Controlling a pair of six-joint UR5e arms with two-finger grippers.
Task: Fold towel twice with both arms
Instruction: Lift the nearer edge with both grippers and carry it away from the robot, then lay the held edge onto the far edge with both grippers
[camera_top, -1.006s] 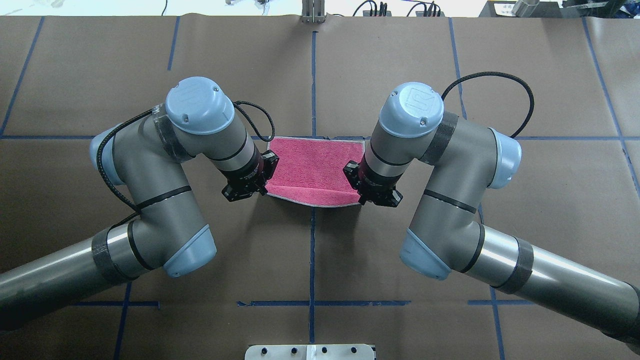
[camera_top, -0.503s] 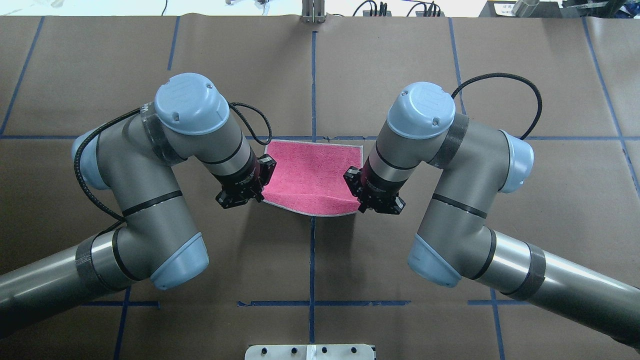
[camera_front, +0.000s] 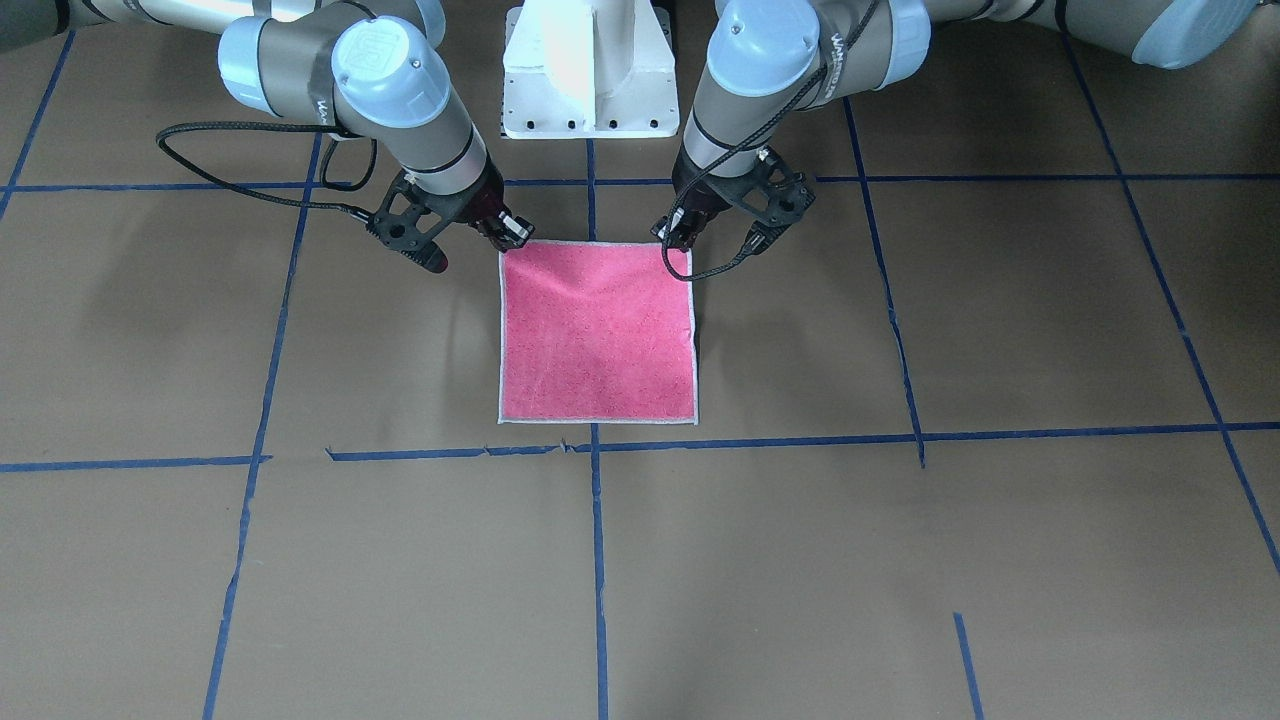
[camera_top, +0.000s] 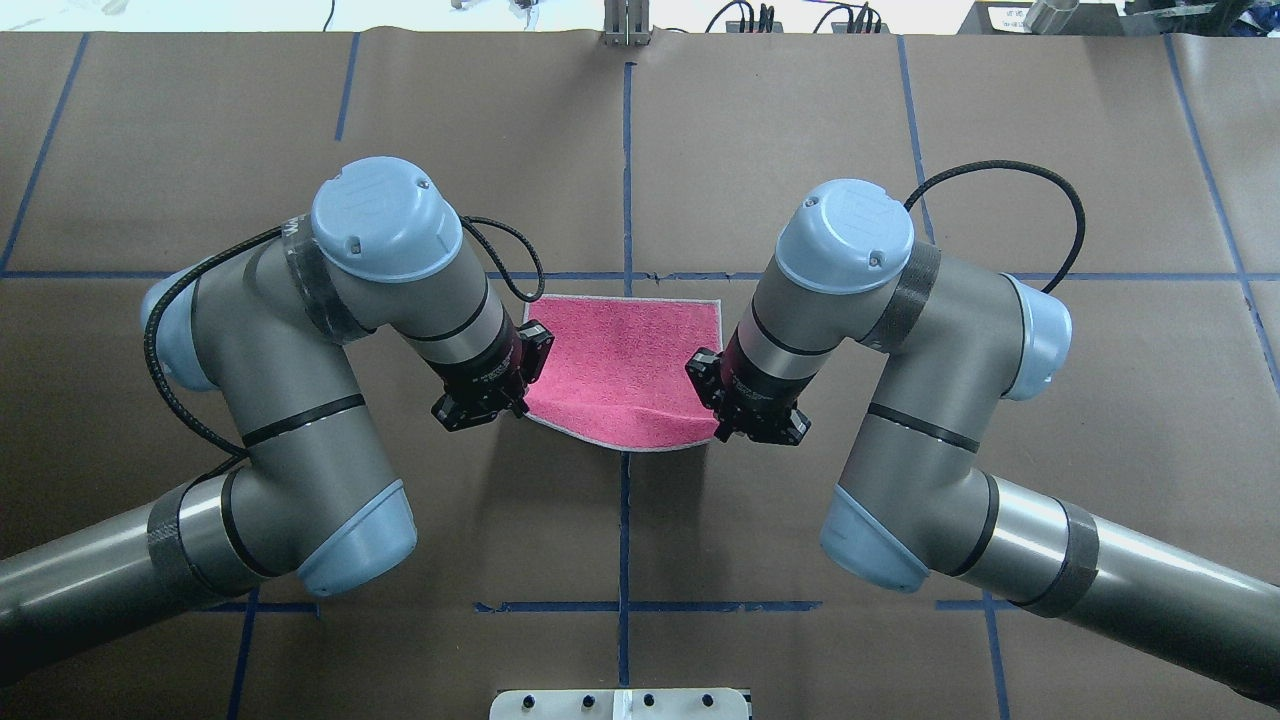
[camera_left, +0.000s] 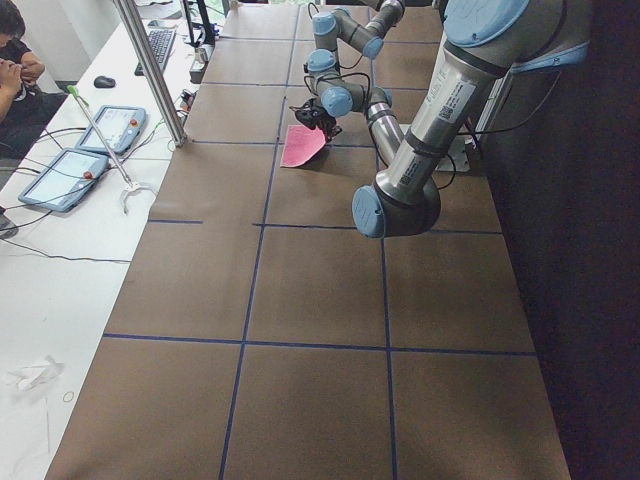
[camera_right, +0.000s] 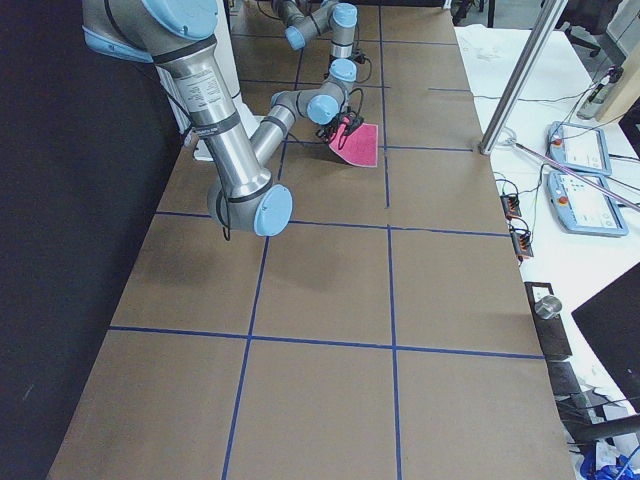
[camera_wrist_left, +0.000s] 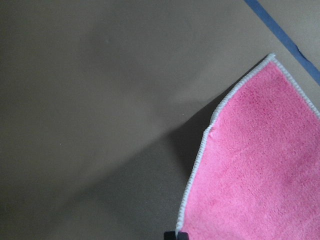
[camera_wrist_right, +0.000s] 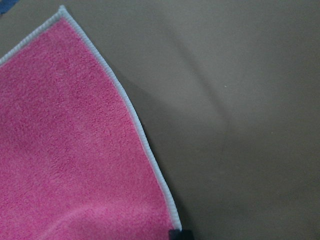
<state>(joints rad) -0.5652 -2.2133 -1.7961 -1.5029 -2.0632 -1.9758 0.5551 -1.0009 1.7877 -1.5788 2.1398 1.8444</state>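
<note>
Tabletop (camera_front: 800, 560): towel (camera_front: 597, 340) between left gripper (camera_front: 681, 242), right gripper (camera_front: 508, 243)

The brown-paper surface (camera_front: 900, 560), gridded with blue tape lines (camera_front: 598, 560), carries the pink towel (camera_front: 597, 340), its robot-side edge lifted.

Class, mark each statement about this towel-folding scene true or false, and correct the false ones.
1. The towel shows its pink face upward. True.
2. The left claw and right claw each grip a towel corner. True.
3. The towel is folded in half. False: it is one open layer.
4. The whole towel lies flat on the table. False: the edge nearest the robot is lifted and sags between the claws.
</note>
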